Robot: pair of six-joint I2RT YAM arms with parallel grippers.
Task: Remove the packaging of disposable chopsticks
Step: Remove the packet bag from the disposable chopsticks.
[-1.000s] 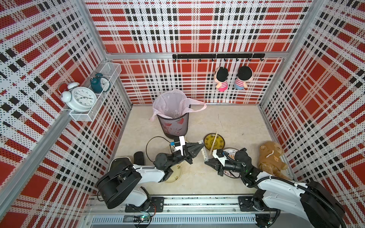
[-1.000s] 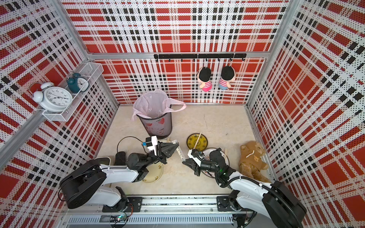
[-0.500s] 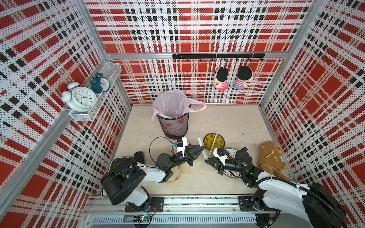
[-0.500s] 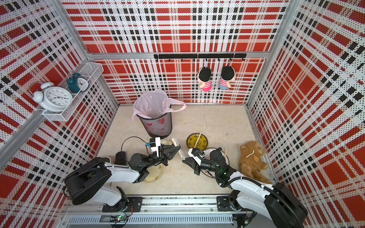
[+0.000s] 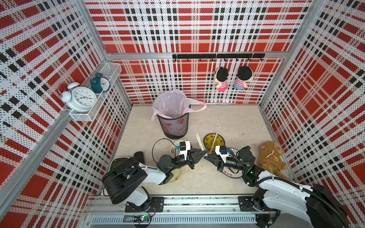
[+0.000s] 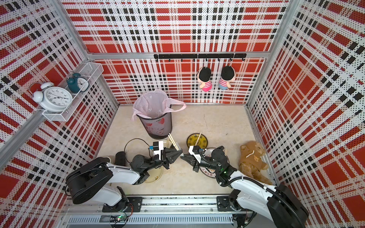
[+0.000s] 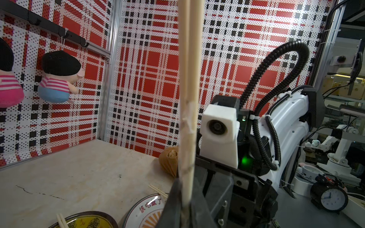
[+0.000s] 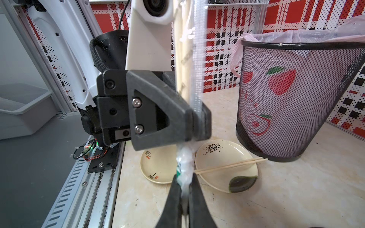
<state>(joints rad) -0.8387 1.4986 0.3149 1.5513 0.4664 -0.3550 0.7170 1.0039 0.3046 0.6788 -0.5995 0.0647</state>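
Both arm bases sit on the rail at the front edge of the counter. The arms reach forward well above the surface, and their tips meet nose to nose over the middle of the counter.

The left end effector is pressed together on the disposable chopsticks. In the left wrist view the pale pair runs up from between its fingers. In both top views the pair slants up and away from the tip toward the bin.

The right end effector is pressed together on the packaging. The right wrist view shows the crumpled, green-marked end of the clear sleeve pinched at its tip. The rest of the sleeve stretches from there into the left tip and on along the sticks.

A cream plate lies under the left arm. Just beyond it, a second cream plate carries an unwrapped pair. A white plate with orange print lies under the right arm. Beyond the tips, a yellow dish carries a second unwrapped pair. A brown teddy bear lies by the right wall.

Farther back stands a mesh wastebasket lined with a pink bag. Two dolls hang on the back wall.
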